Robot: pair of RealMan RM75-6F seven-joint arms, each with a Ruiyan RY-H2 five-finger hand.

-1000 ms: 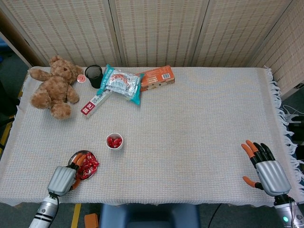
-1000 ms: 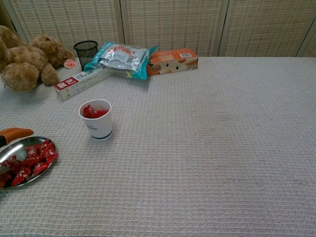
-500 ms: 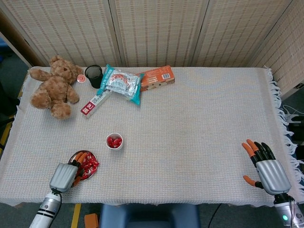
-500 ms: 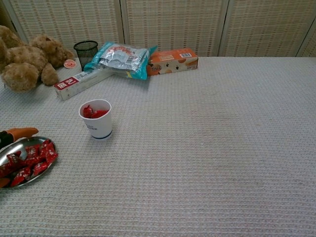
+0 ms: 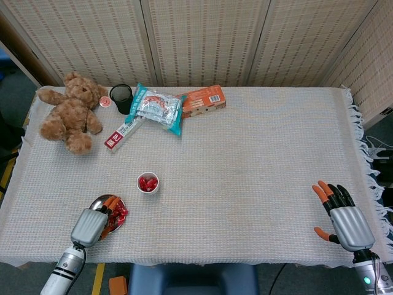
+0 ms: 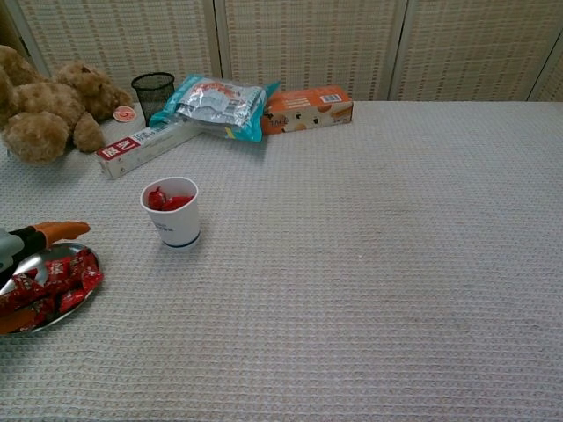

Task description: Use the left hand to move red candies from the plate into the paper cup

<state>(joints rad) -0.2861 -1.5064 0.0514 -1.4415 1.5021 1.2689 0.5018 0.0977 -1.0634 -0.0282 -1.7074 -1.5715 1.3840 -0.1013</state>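
Left hand (image 5: pixel 93 225): over plate (image 5: pixel 97 202), fingers among red candies (image 5: pixel 118 213); grip cannot be told. Paper cup (image 5: pixel 148 182): at 1 o'clock, apart. Right hand (image 5: pixel 344 218): spread, empty, above bench (image 5: pixel 245 160).

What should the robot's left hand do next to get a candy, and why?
Probably close its fingers on one red candy. The left hand is over the plate, and I can't tell that it holds one yet. The paper cup stands near.
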